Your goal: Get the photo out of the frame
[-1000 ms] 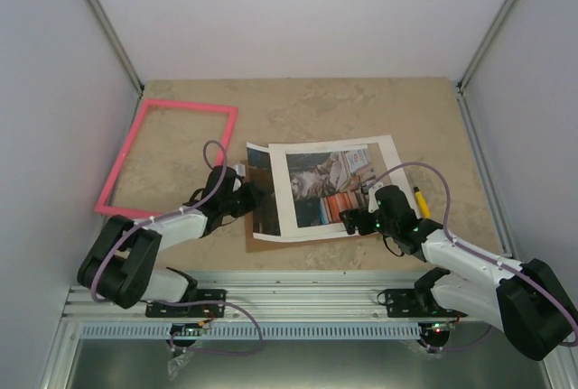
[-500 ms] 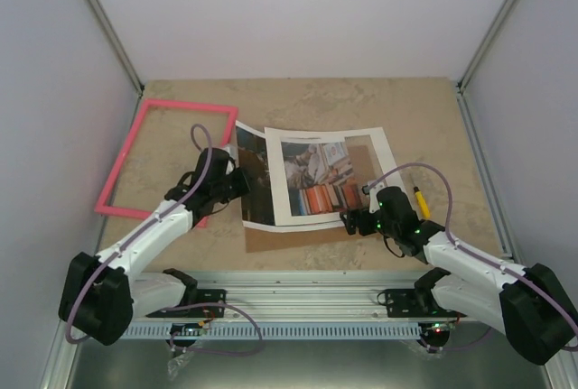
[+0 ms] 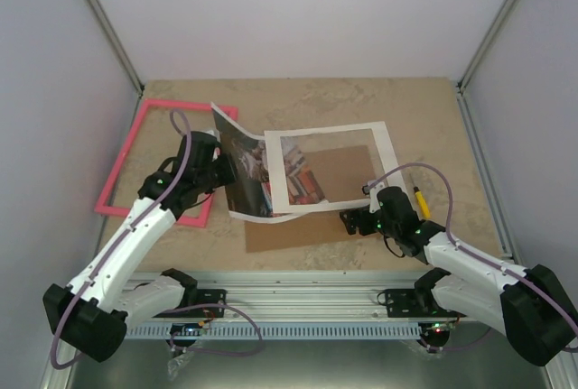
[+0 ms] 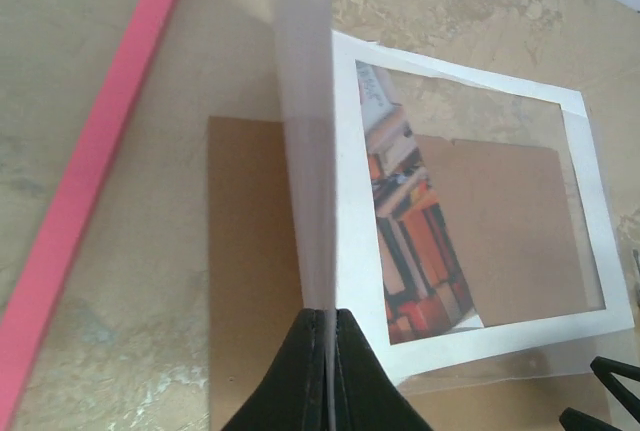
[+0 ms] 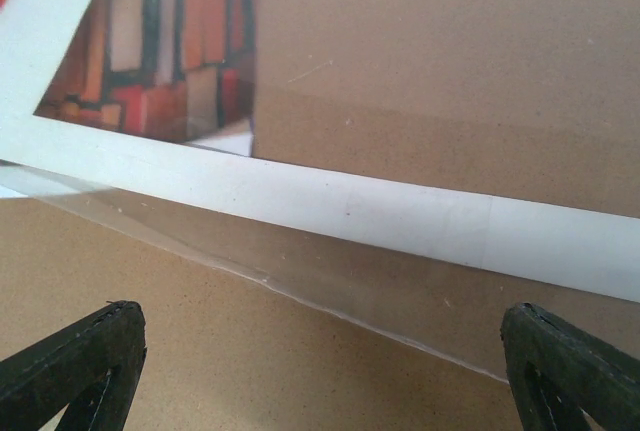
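The photo (image 3: 246,171), a print with orange and white books, curls up off the table, its left edge pinched in my shut left gripper (image 3: 221,169). In the left wrist view that sheet (image 4: 305,141) rises edge-on from the closed fingertips (image 4: 327,319). Its right part (image 4: 410,241) still lies under the white mat (image 3: 384,150), showing through the window. The pink frame (image 3: 135,159) lies flat at the left, apart from the print. My right gripper (image 3: 357,218) hangs open over the near edge of the brown backing board (image 3: 307,228), holding nothing, with its fingers (image 5: 75,371) wide apart.
A clear sheet (image 5: 300,273) lies under the mat (image 5: 400,216) on the board (image 5: 430,51). A yellow object (image 3: 420,201) sits beside the right arm. Metal posts and white walls close in the table on three sides.
My left gripper has moved left and back with the photo, lifting its edge and drawing it out from under the mat; bare board now fills most of the window. The right arm stayed put.
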Robot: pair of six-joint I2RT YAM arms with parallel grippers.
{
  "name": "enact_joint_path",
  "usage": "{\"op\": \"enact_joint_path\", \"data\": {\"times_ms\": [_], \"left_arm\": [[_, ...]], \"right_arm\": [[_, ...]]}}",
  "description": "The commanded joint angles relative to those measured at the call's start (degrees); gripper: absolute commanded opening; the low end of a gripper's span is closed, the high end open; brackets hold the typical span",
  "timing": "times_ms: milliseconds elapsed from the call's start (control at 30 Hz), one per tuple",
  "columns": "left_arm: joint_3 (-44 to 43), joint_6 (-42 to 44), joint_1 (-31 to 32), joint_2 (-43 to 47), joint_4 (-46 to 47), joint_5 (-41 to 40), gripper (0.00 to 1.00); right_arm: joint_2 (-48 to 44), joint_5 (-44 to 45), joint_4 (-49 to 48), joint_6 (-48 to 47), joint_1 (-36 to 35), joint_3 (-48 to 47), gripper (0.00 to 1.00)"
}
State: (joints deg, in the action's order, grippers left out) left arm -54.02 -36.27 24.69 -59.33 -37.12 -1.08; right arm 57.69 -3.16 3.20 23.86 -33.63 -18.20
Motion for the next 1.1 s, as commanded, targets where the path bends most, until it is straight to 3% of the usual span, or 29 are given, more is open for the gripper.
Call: {"op": "enact_joint_path", "data": {"times_ms": [0, 433, 800, 1067], "left_arm": [[-5.28, 3.38, -0.25, 0.87, -8.17, -3.91, 0.0], [-22.17, 6.82, -0.25, 2.99, -21.19, -11.35, 0.0], [-35.38, 15.89, -0.25, -1.86, -24.62, -4.58, 0.0], [-41.91, 23.84, -0.17, -3.81, -20.74, 5.28, 0.0]], "right_arm": [[-0.65, -0.51, -1.37, -0.77, -0.45, 0.65, 0.98], [-1.62, -3.17, 0.68, -2.08, -0.41, -2.52, 0.98], [-8.26, -5.81, 8.3, -10.65, -0.4, -14.88, 0.98], [-7.45, -10.01, 6.78, -19.82, -0.5, -24.56, 0.98]]}}
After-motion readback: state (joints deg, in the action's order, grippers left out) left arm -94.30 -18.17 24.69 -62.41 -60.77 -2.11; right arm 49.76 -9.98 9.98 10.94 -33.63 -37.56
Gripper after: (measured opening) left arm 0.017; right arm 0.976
